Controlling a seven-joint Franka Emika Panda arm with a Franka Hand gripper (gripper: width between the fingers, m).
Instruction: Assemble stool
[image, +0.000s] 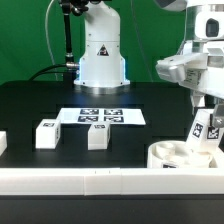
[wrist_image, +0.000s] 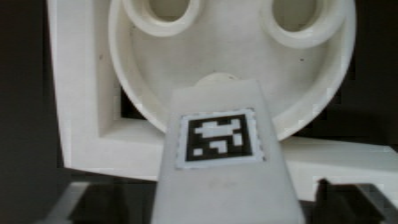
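My gripper (image: 206, 116) is closing on a white stool leg (image: 205, 129) with black-and-white tags, tilted over the round white seat (image: 180, 155). The seat lies socket side up at the exterior view's right, against the front rail. In the wrist view the leg (wrist_image: 217, 140) points at the seat (wrist_image: 222, 55), its tip just short of two open sockets. I cannot tell whether the tip touches the seat. My dark fingers (wrist_image: 80, 195) flank the leg's near end. Two more legs (image: 46, 133) (image: 97, 135) stand on the black table.
The marker board (image: 100, 117) lies flat behind the two loose legs. A long white rail (image: 90, 180) runs along the table's front edge, and its corner piece (wrist_image: 80, 100) sits beside the seat. The robot base (image: 102, 55) stands at the back. A small white part (image: 2, 143) shows at the left edge.
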